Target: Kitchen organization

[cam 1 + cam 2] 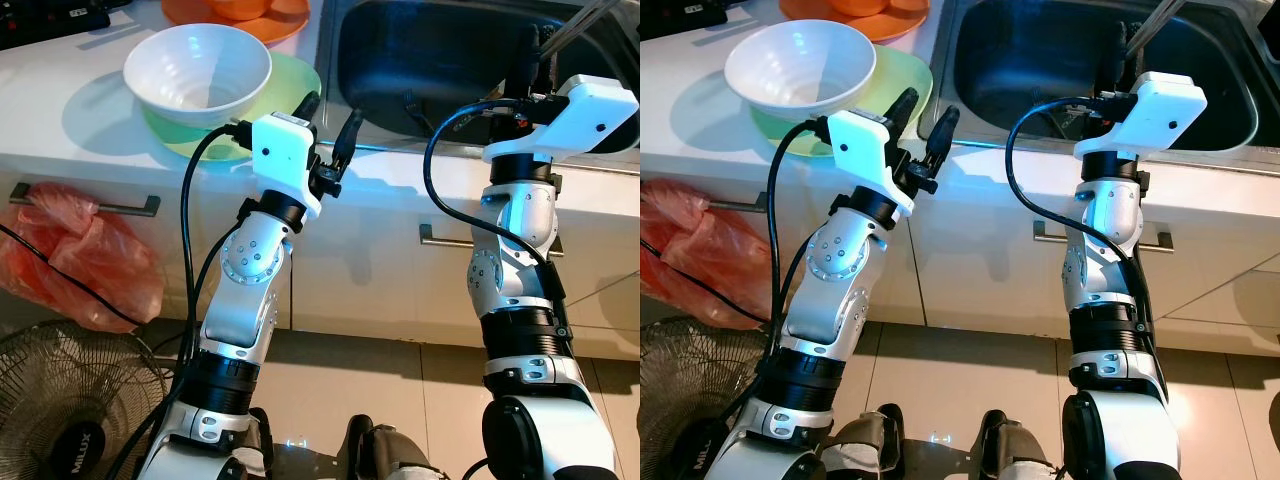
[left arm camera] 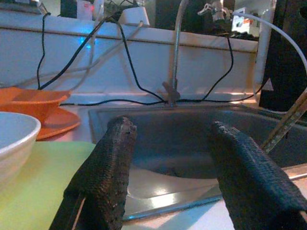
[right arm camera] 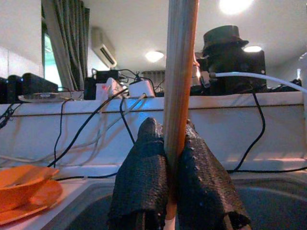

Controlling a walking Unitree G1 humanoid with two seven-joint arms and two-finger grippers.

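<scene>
Overhead, the right fingers (image 3: 175,187) pinch chopsticks (image 3: 180,86) with cropped tips over the sink (image 1: 440,60); the left fingers (image 2: 175,177) gape empty.

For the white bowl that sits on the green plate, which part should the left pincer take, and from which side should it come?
Probably the near rim of the white bowl, nearest the counter's front edge. The bowl stands upright and open on the green plate, so its thin flared rim is free for one finger inside and one outside. The left pincer, open, hovers just right of it, so coming from above and the front looks simplest.
</scene>
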